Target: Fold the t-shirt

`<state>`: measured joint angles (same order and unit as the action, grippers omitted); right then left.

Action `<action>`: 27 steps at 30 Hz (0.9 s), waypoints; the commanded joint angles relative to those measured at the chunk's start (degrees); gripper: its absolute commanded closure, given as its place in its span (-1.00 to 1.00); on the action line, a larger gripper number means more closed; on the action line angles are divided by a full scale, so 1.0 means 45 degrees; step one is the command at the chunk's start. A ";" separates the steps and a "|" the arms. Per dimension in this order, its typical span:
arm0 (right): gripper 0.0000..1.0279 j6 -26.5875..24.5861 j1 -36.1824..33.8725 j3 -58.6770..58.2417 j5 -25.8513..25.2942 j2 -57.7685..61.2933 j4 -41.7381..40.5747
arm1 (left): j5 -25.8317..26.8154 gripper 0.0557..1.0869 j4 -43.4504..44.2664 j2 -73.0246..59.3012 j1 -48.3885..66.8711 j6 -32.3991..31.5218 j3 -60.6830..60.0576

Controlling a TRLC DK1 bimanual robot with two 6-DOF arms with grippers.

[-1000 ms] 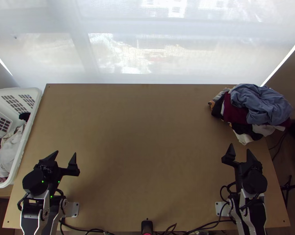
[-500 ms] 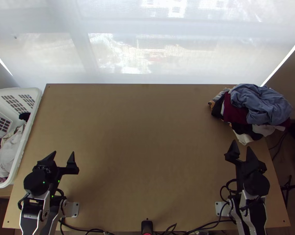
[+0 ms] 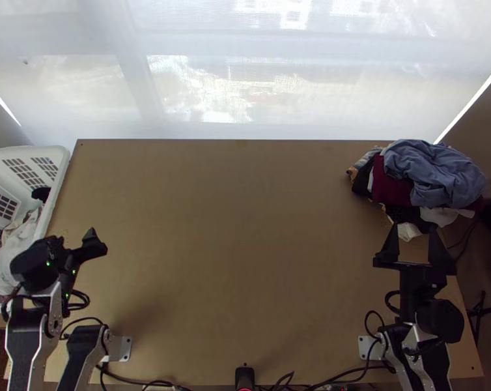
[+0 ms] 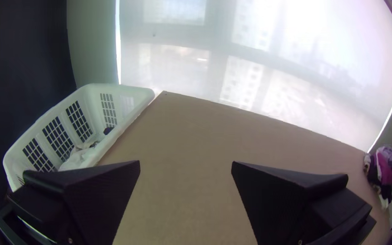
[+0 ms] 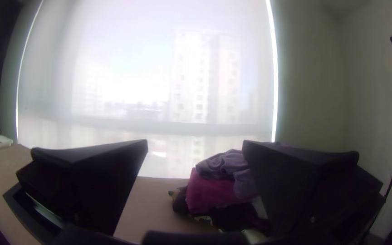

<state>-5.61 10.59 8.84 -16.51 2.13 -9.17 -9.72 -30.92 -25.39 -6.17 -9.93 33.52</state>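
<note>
Several garments lie bunched in a pile at the table's far right corner, a blue-grey cloth [image 3: 434, 173] on top and a dark red one [image 3: 390, 186] beside it; which is the t-shirt I cannot tell. My right gripper [image 3: 413, 242] stands open just on the near side of the pile, holding nothing. In the right wrist view the dark red cloth [image 5: 212, 193] shows between the fingers of the right gripper [image 5: 195, 147]. My left gripper [image 3: 73, 239] is by the basket at the table's left side; in its wrist view the left gripper [image 4: 185, 164] is open over bare wood.
A white laundry basket [image 3: 50, 195] with some pale cloth [image 3: 17, 251] in it stands against the table's left edge. Bare tabletop [image 3: 232, 247] spreads between the arms. Cables and a small black device [image 3: 244, 376] are at the near edge.
The left gripper has moved left toward the basket and slightly up the picture. The right gripper has moved a little up the picture toward the pile, its fingers now farther apart. The clothes have not moved.
</note>
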 commanded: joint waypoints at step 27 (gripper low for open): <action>-0.91 0.0133 0.2158 1.1883 -0.0002 1.0620 1.0690 | 0.1827 -0.90 -0.0317 -1.7308 -1.0132 0.2364 1.0013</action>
<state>-1.76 19.44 59.20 -17.32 48.34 31.57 -1.89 -36.53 -85.65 -45.82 -2.98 72.18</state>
